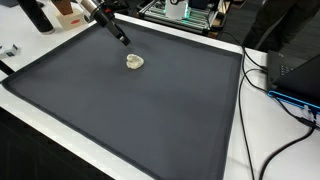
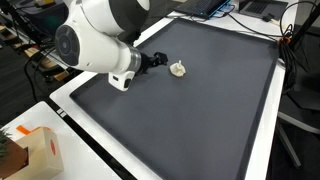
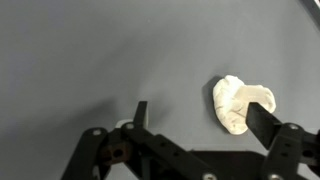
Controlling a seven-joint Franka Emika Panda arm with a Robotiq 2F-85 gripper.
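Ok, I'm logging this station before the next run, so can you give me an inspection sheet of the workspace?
Surface: dark grey mat lying flat on a white table.
Job's things: one small crumpled whitish lump on the mat.
Clutter: nothing seen on the mat.
Grippers: gripper open, low over the mat, with the lump just beyond the fingertips; contact cannot be told.
Cables: black cables across the table edge.
Surroundings: cardboard box; equipment rack.
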